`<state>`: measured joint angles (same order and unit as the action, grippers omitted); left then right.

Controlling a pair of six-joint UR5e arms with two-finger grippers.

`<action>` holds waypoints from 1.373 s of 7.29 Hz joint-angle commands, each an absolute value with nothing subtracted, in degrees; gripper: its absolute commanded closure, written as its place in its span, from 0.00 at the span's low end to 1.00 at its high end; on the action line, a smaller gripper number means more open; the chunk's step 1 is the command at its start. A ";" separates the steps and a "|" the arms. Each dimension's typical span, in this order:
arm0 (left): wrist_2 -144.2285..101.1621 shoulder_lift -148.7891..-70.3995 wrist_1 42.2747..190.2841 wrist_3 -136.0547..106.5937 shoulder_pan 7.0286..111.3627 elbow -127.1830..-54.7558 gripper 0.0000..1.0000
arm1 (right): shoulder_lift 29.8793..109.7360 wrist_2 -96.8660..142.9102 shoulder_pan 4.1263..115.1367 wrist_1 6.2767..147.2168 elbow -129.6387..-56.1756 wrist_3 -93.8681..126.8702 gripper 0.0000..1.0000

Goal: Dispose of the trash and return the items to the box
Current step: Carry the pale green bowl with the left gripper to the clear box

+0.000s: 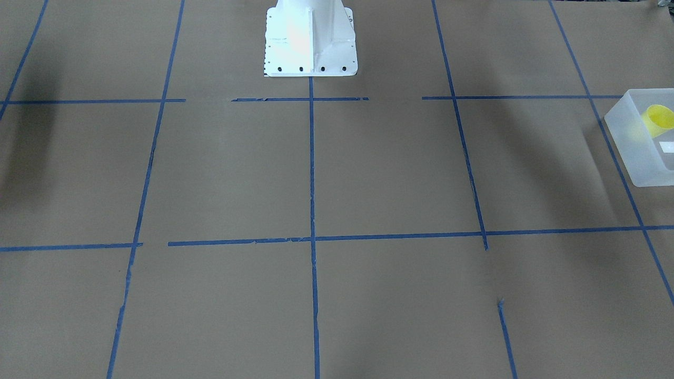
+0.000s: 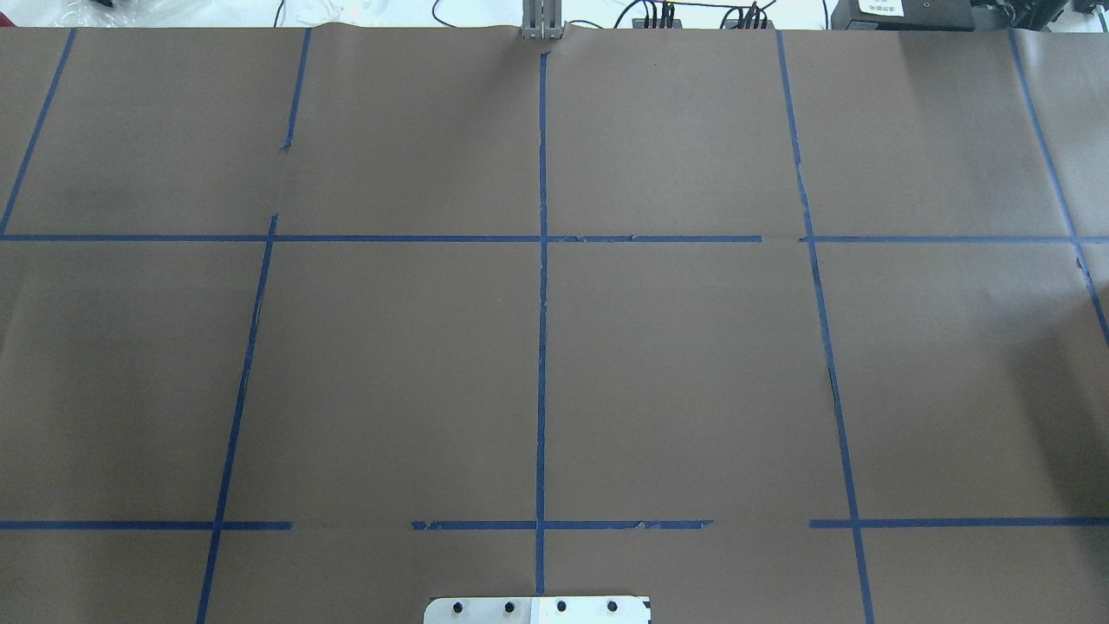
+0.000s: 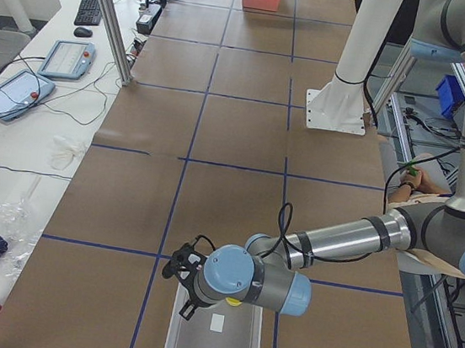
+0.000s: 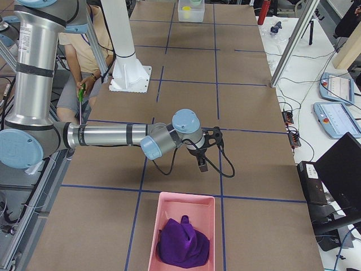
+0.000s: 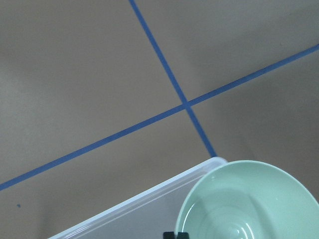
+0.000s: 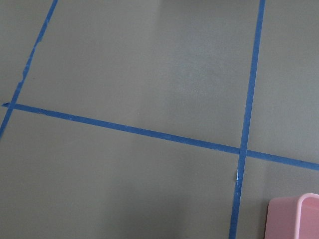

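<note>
Left wrist-mounted view: the bowl (image 5: 249,204) fills the lower right, mouth up. Its rim crosses in front of one corner of the box (image 5: 134,209), so the bowl sits at or above the box rim there, not down on the floor of it.

- Only a dark sliver of a finger shows at the bottom edge, touching the bowl's near rim. The left gripper (image 3: 181,282) is almost shut, and most likely has hold of the bowl.
- Box position: at the worktop's edge on the robot's left, nearer the robot's side than the operators'. Its long axis appears to run along the worktop's length.
- The yellow cup (image 1: 659,120) stands upright inside the box.
- The left gripper hangs over the box's inboard end. The bowl lies close under it, at the box corner.
- The right gripper (image 4: 202,158) is well apart, toward the opposite end edge. It hovers over bare paper near the pink bin (image 4: 180,196), which holds a purple cloth (image 4: 181,243). Its opening cannot be told.

Judgement: the left arm is much the nearer, so the bowl is its job. The relation that matters is bowl to box corner. If the bowl is held, it should shift along the box's long axis, toward the end edge, before release. Otherwise it may catch the rim or tip outward.
</note>
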<state>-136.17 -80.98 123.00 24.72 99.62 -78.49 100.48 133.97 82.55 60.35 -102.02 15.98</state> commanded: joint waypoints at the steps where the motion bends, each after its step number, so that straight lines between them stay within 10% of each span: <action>1: -133.68 -80.07 132.76 20.51 99.84 -72.00 1.00 | 100.46 134.12 82.53 59.41 -101.60 16.00 0.00; 3: -130.78 -79.37 139.73 18.04 99.84 -68.47 1.00 | 100.37 134.12 82.53 59.41 -101.60 15.91 0.00; 5: -130.61 -79.54 141.49 16.18 99.67 -70.39 0.00 | 100.46 134.12 82.53 59.41 -101.78 16.00 0.00; 10: -130.69 -88.10 100.27 3.34 93.78 -99.44 0.00 | 98.62 135.78 82.53 60.20 -103.61 22.41 0.00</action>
<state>-130.60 -82.93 118.73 5.52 95.05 -91.14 99.15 134.95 82.56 59.82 -102.73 21.26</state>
